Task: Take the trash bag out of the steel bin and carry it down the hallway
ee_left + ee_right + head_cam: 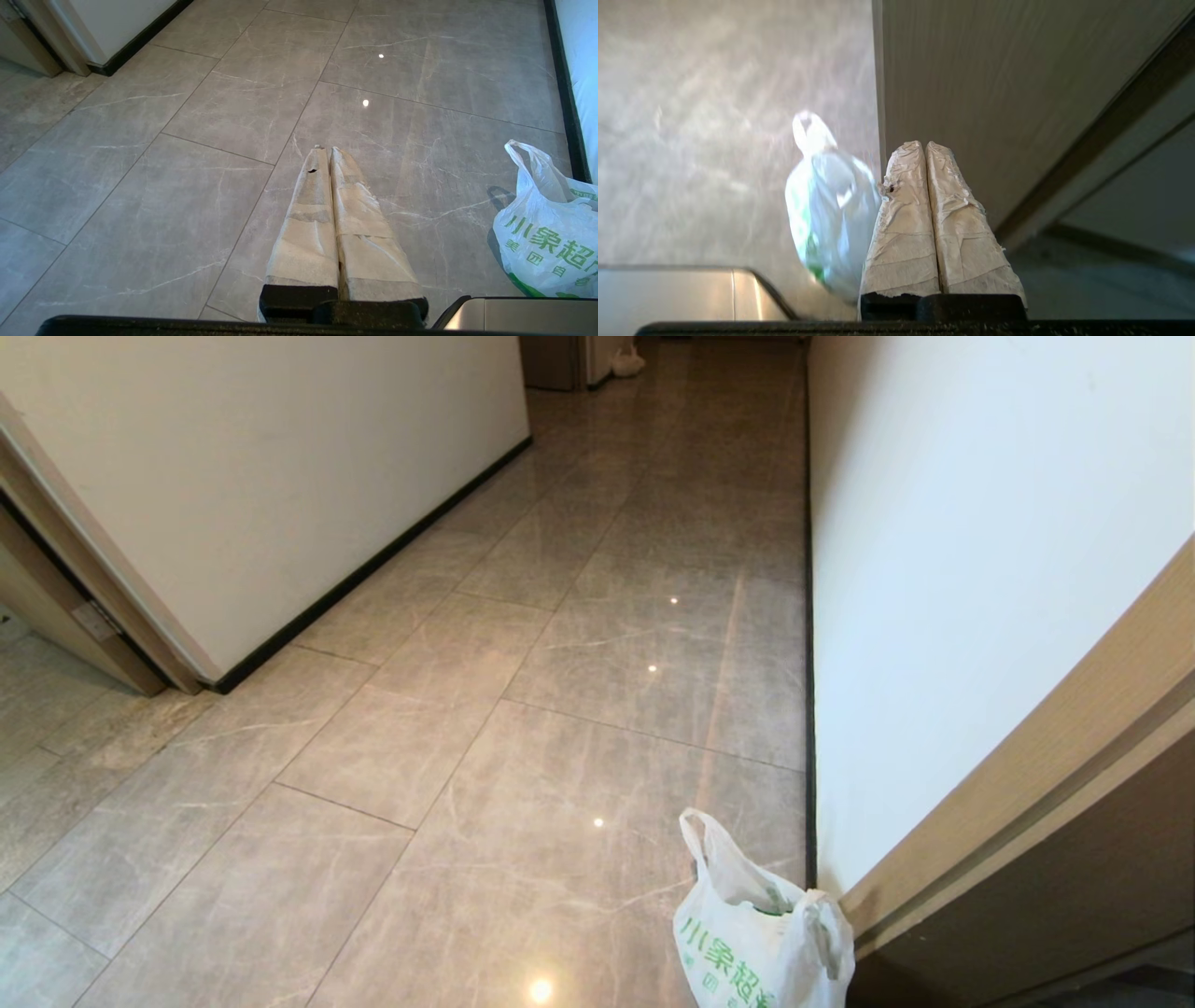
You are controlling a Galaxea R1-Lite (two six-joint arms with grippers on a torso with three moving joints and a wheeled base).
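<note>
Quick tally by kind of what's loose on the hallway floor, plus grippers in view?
White trash bag with green print: 1, standing on the tiles by the right wall
Second pale bag, far end of hallway: 1, too small to identify further
Grippers: 2, left gripper and right gripper, both shut and empty
Total: 4

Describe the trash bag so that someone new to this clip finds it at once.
Follow the hallway's right-hand white wall down to the wooden door frame. The trash bag sits on the tiles at its foot: translucent white plastic, green print, loop handle standing up.
</note>
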